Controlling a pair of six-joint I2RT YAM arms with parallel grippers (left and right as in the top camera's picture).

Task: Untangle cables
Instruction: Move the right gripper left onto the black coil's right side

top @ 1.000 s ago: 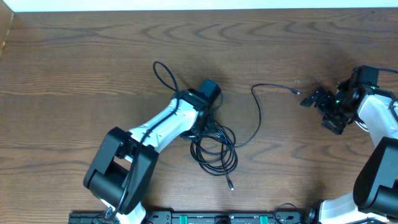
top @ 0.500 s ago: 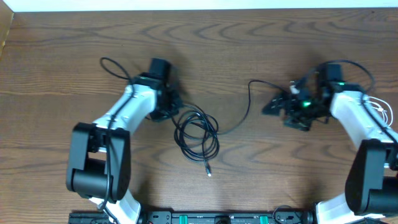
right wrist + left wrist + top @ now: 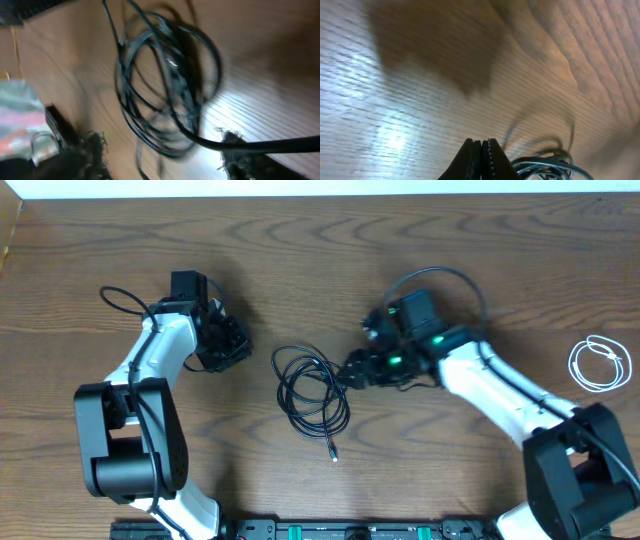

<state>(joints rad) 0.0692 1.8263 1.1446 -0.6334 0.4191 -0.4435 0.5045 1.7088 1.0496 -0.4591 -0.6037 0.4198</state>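
Now the right gripper [image 3: 354,371] sits at the middle of the table [image 3: 300,240], at the 3 o'clock edge of the black cable coil [image 3: 312,392]. A second ago it was out at the far 3 o'clock side. In the wrist view its fingers are blurred but spread, with one strand running across them, and nothing is clamped yet.

The left gripper [image 3: 481,146] has swung from the coil toward 9 o'clock, fingers pressed together. I cannot tell whether a strand is pinched between them. The coil has slid a little toward 10 o'clock but remains looped.

The white cable [image 3: 598,364] lies alone at 3 o'clock, well apart. So the black coil is probably the work left, and the right arm looks set to take its near side.
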